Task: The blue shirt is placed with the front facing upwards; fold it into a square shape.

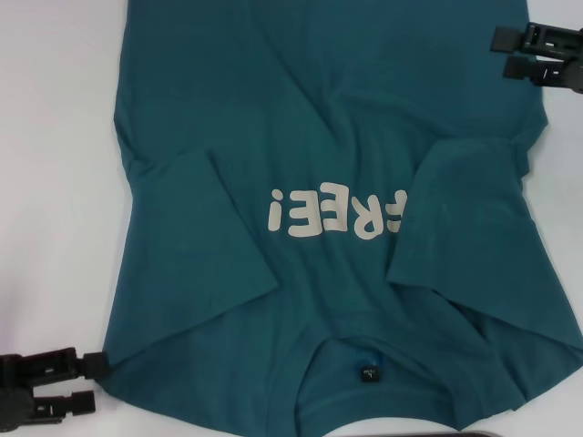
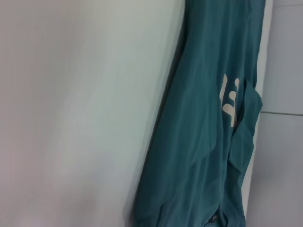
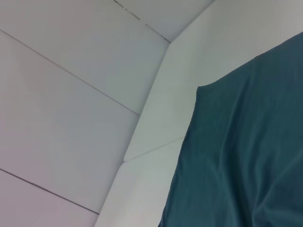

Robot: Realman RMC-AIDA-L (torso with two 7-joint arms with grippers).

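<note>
Teal blue shirt (image 1: 328,182) front-up, both sleeves folded inward

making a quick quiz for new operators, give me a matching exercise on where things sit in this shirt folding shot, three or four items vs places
Things:
1. left claw
2. right claw
3. black neck tag
4. "FREE!" lettering

Places in the head view:
a. middle of the blue shirt, partly covered by a folded-in sleeve
b. near corner, at the shirt's shoulder edge on the robot's left
c. inside the collar, at the near edge
d. far corner, at the shirt's edge on the robot's right

Pairs: 1-b, 2-d, 3-c, 4-a
</note>
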